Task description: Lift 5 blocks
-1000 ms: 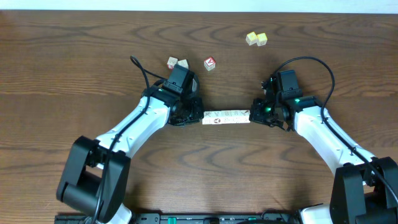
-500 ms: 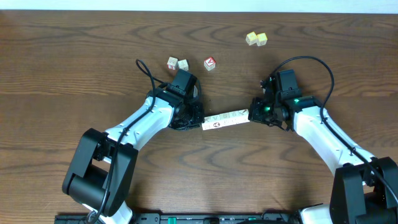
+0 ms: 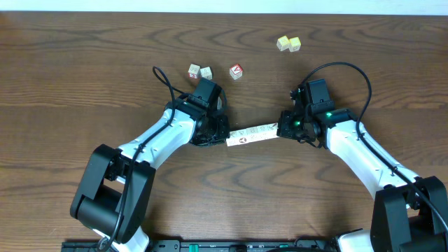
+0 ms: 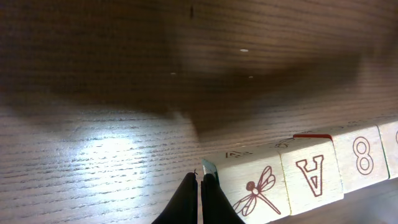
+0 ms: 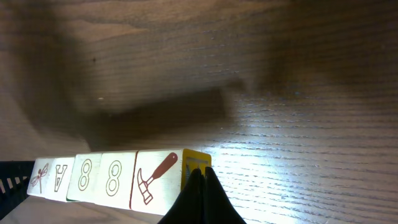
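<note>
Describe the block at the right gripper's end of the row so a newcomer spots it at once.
On the wooden table, find the row of blocks at its middle. Go to the end pressed against the right gripper: the hammer block, the only one with a printed hammer; its neighbour shows an 8.

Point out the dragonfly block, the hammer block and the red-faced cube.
dragonfly block [image 4: 252, 190]: left wrist view, on its printed dragonfly face.
hammer block [image 5: 155, 177]: right wrist view, on its printed hammer face.
red-faced cube [image 3: 236, 71]: overhead view, on its top face.
</note>
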### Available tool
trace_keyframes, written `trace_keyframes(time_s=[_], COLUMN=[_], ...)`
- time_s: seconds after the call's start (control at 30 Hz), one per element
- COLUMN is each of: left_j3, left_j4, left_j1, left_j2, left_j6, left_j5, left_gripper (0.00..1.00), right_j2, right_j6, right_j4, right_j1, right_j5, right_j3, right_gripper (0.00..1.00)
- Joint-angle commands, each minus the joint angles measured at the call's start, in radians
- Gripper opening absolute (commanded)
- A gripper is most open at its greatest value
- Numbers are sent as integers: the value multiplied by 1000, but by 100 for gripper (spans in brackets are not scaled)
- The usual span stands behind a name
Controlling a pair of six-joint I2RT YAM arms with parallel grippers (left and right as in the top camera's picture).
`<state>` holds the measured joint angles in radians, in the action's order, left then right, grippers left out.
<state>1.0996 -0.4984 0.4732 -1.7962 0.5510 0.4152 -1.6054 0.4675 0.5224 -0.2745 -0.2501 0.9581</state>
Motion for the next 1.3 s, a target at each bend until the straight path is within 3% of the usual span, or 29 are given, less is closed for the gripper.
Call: trace_keyframes(time_s=[0.0, 1.27], left_j3=[20, 17], left_j4=[44, 58], left_j1=[45, 45], left_j2=[-1, -1], left_j6=[12, 12], left_j5=[167, 159], left_gripper=[7, 7], right_j2=[-1, -1], right_j6=[26, 26], right_j4=[-6, -52], right_j1=[-75, -80], right_j5=[-233, -217], right_j3=[-5, -56], right_gripper=[1, 1])
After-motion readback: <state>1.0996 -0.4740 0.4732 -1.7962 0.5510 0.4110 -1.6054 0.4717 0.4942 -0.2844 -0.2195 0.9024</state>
